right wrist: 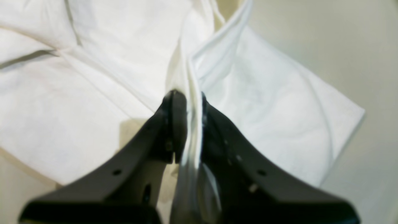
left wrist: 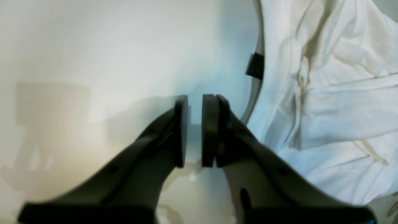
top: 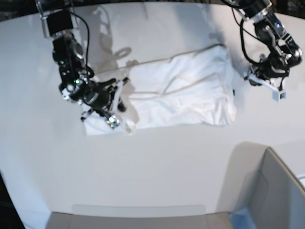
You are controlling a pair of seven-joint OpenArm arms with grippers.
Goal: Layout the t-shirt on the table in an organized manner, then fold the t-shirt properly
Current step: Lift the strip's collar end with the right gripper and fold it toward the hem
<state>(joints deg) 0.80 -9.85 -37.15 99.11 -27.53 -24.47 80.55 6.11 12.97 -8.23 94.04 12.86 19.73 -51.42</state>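
Wide bare table (top: 143, 162) lay open on the near side of the t-shirt (top: 186, 90), and a bare strip ran along its far side. At the near right corner a grey bin (top: 274, 195) blocked passage. The right gripper (right wrist: 188, 124), clamped on a fold of cloth, occupied the shirt's left end; the left gripper (left wrist: 195, 130) hung just beside its right edge, over bare tabletop.

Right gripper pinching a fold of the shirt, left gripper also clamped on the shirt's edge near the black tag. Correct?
Not quite. The right gripper does pinch a fold of the t-shirt. But the left gripper holds nothing: the left wrist view shows a gap between its jaws with only bare table behind, and the t-shirt and its black tag lie off to the side, untouched.
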